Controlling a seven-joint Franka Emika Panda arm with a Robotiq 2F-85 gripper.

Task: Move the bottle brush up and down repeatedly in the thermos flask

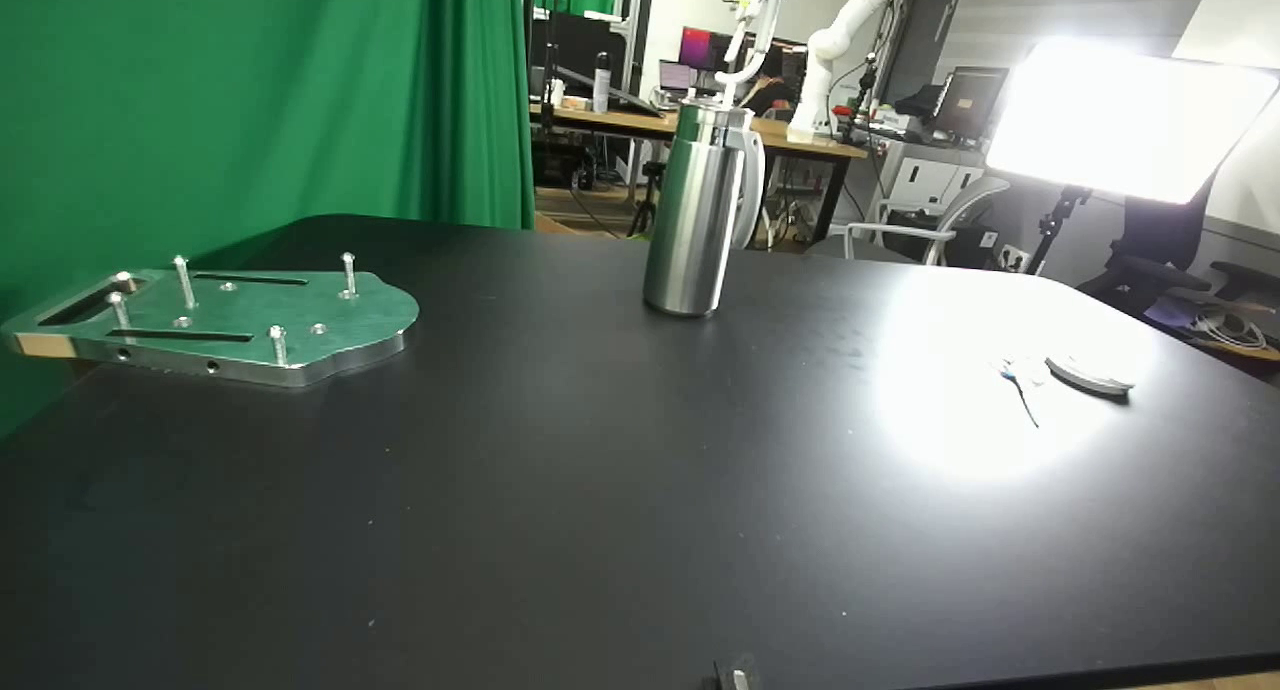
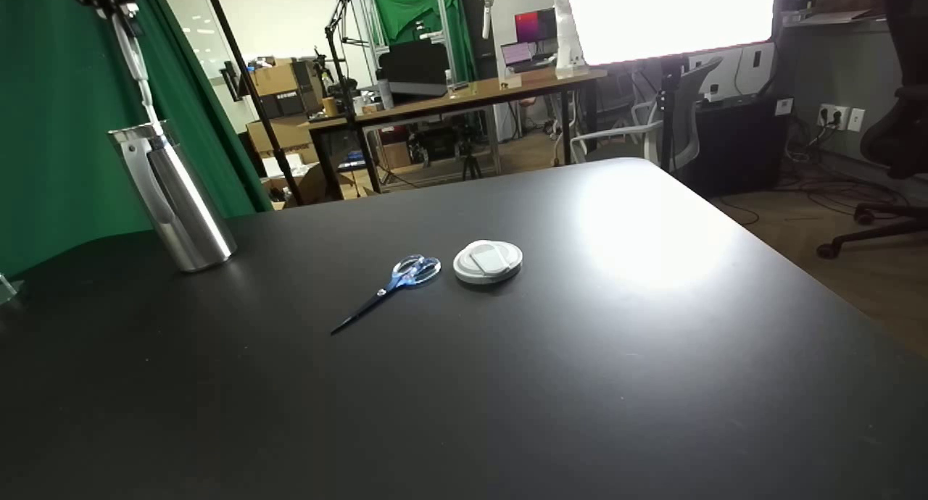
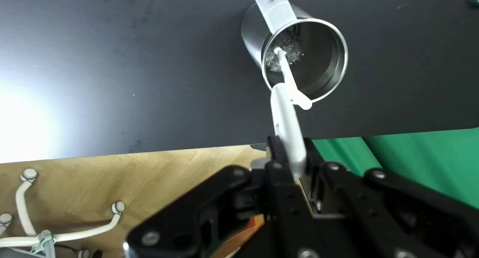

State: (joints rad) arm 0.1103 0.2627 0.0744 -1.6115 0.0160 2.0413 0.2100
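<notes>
We have the fingers (image 3: 274, 149) clamped on the bottle brush (image 3: 285, 112), whose bristles (image 3: 293, 50) sit inside the thermos flask (image 1: 690, 220) below them, and because the brush slants, a hard upstroke could drag or topple the flask on the surface (image 1: 600, 490).

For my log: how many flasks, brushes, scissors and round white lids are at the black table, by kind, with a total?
Thermos flask: 1
Bottle brush: 1
Scissors: 1 pair
Round white lid: 1
Total: 4
</notes>
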